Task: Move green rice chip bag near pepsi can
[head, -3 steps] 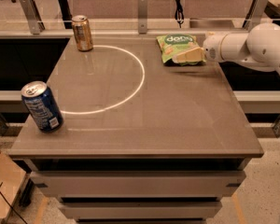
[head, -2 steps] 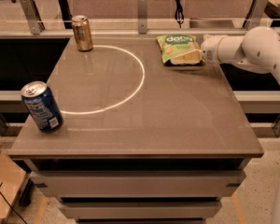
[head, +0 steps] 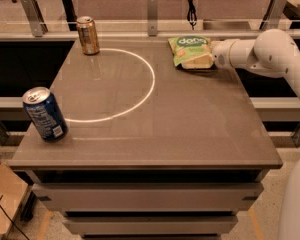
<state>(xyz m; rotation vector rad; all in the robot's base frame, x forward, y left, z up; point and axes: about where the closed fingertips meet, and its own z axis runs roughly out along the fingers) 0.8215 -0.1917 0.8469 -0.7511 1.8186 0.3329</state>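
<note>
At the bench's far right corner the gripper (head: 213,60) touched the green rice chip bag (head: 191,50) (its hold could not be told); a shallow pinch might slip crossing toward the pepsi can (head: 44,113) near the left edge.

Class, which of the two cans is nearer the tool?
The gold-brown can at the back left. The blue pepsi can is at the front left edge, farther from the tool, which is at the right side of the bag.
</note>
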